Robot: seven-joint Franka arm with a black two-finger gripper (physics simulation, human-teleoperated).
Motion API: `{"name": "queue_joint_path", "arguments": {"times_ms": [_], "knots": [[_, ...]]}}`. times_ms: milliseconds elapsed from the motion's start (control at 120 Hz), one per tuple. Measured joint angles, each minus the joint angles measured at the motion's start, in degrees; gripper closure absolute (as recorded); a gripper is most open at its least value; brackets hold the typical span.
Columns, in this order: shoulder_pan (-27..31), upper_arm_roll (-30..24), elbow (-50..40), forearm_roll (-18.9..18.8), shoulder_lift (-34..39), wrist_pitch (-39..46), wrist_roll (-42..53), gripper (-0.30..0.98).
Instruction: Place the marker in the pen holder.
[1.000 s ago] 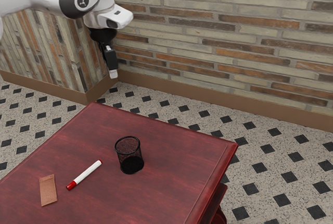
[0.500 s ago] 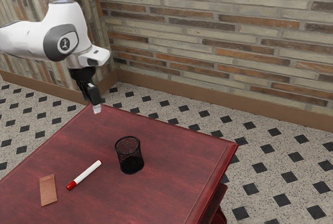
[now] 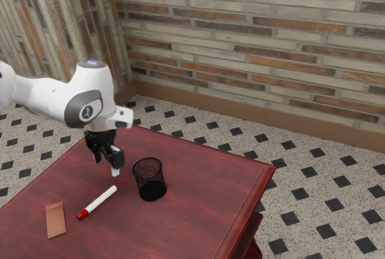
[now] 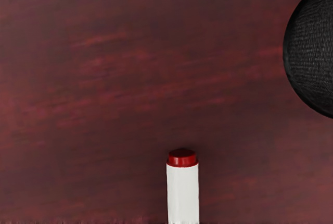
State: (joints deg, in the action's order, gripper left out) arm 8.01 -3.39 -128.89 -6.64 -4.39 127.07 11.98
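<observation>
A white Franka arm (image 3: 87, 99) reaches in from the exterior view's left, its black end effector (image 3: 106, 166) poised above a red wooden tabletop (image 3: 198, 211), near the red-tipped end of a white marker (image 3: 101, 201). The end effector is open, its two fingers standing apart, with nothing in its grasp. The marker lies flat on the tabletop at a slant, outside the pen holder, its longer red cap (image 3: 82, 215) at the end farther from the end effector. The pen holder (image 3: 150, 180), a round black mesh cup, stands upright just beside the marker, toward the exterior view's right. On the marker's other side, apart from it, a flat, tan rectangular piece (image 3: 55, 220) rests on the wood. In the wrist view, the marker's short red end and part of its white barrel appear, with the dark curve of the pen holder near them. A brick wall (image 3: 252, 48) rises behind, above a speckled floor (image 3: 313, 193) set with black diamonds.
</observation>
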Motion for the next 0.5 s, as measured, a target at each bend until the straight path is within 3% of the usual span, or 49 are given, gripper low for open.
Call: {"name": "queue_joint_path", "arguments": {"times_ms": [250,500], "knots": [[-0.19,-0.04,-4.22,-0.16,-1.47,6.94,-7.27,0.38],[0.02,-0.07,-5.12,-0.27,-4.06,9.02,-11.50,0.49]]}}
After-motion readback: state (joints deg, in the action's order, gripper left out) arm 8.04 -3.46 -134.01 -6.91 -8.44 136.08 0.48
